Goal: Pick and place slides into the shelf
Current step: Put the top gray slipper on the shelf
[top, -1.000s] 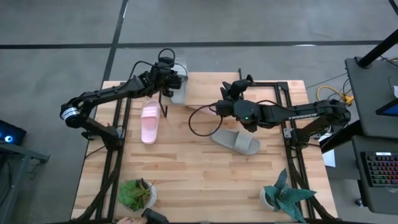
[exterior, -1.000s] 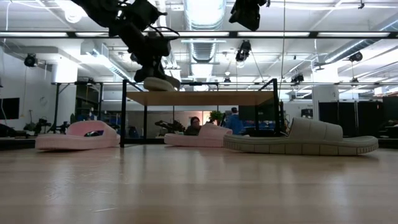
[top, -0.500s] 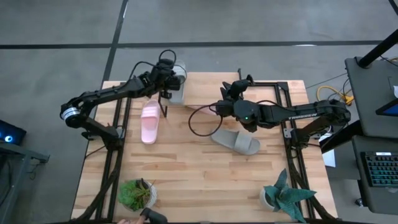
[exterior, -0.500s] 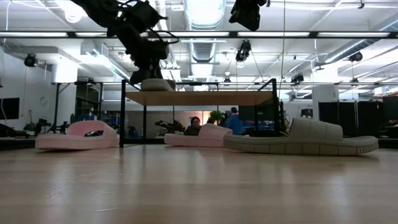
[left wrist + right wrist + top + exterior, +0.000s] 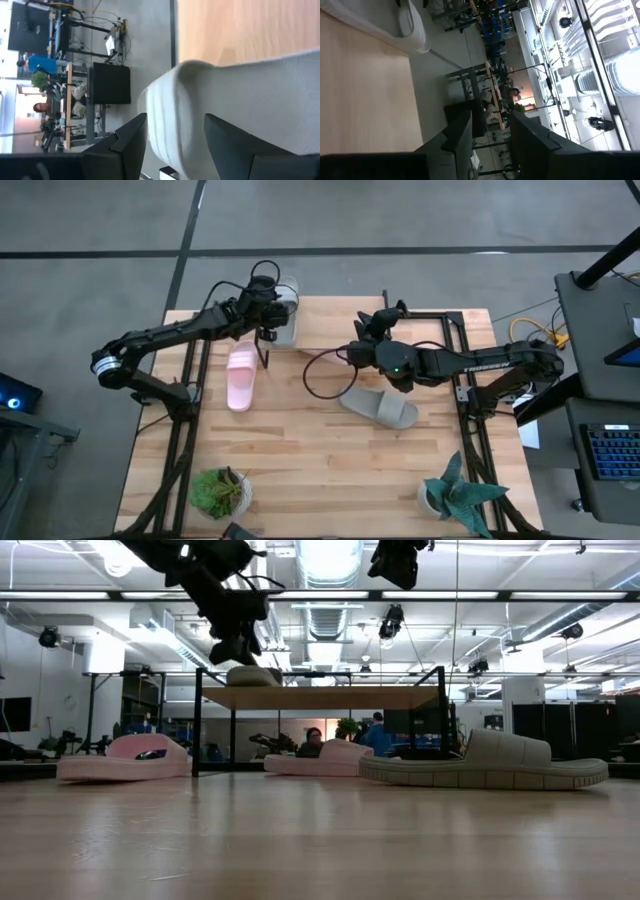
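Observation:
The shelf (image 5: 340, 325) stands at the table's far edge. A pale grey slide (image 5: 288, 315) lies sole-down on the left end of its plank top (image 5: 320, 697). My left gripper (image 5: 268, 308) hovers open just left of and above this slide (image 5: 252, 675); in the left wrist view its fingers stand either side of the ribbed strap (image 5: 165, 120). My right gripper (image 5: 368, 328) hangs open over the shelf, with nothing between its fingers (image 5: 490, 135). One pink slide (image 5: 240, 377) and a second grey slide (image 5: 378, 407) rest on the table. Another pink slide (image 5: 320, 758) lies under the shelf.
Two potted plants stand near the table's front edge, one left (image 5: 220, 492) and one right (image 5: 460, 495). Black frame rails run along both table sides (image 5: 190, 380). Bare wood lies between the slides and the plants. People sit in the room beyond the shelf (image 5: 312, 740).
My left gripper set the grey slide down on the left end of the shelf's top, opened and let go. It then stayed close to the slide. The slide, held tilted a second ago, now lies flat on the plank.

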Tool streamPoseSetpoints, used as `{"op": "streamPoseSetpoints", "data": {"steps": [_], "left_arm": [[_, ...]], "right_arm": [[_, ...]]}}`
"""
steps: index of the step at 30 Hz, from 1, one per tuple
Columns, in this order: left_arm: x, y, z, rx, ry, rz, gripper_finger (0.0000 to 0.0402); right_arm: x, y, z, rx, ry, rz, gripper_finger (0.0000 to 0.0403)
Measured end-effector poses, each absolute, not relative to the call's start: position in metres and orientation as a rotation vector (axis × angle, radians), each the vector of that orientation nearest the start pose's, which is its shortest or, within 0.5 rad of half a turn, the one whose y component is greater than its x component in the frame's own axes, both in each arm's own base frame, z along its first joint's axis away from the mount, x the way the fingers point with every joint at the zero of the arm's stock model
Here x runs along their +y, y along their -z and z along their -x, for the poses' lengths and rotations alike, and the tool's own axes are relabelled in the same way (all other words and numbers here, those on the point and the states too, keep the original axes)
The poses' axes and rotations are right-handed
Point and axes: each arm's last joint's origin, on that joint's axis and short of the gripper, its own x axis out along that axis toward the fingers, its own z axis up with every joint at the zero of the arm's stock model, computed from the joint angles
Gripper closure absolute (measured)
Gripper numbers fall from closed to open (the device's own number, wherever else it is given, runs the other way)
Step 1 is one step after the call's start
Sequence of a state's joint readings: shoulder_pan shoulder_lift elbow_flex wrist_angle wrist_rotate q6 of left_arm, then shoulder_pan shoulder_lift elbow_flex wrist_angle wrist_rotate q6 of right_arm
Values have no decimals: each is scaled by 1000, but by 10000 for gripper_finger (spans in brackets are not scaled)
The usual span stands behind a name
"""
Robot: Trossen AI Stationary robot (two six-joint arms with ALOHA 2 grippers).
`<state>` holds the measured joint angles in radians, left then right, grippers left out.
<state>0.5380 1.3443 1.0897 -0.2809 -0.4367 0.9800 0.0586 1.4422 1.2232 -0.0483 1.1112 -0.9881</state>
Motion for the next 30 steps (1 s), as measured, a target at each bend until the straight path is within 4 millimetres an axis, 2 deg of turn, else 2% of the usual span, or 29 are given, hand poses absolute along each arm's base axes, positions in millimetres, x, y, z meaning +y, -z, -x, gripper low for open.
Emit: {"op": "streamPoseSetpoints", "data": {"steps": [3, 7, 11, 15, 21, 25, 30], "left_arm": [[156, -317, -244, 921, -626, -807, 221], [147, -336, -232, 777, -626, -734, 222], [131, -357, -216, 573, -534, -621, 222], [118, -379, -195, 418, -585, -495, 222], [101, -400, -165, 232, -690, -250, 222], [91, -409, -148, 153, -703, -209, 222], [82, -415, -132, 84, -708, -153, 222]], "right_arm": [[-6, -348, -319, 679, 766, 1003, 280], [0, -339, -321, 609, 446, 960, 282], [5, -334, -324, 534, 235, 895, 282], [4, -320, -331, 506, 71, 886, 287], [-7, -299, -353, 444, 112, 977, 294], [-14, -282, -370, 438, 128, 1033, 288], [-24, -265, -393, 484, 122, 1071, 254]]}}
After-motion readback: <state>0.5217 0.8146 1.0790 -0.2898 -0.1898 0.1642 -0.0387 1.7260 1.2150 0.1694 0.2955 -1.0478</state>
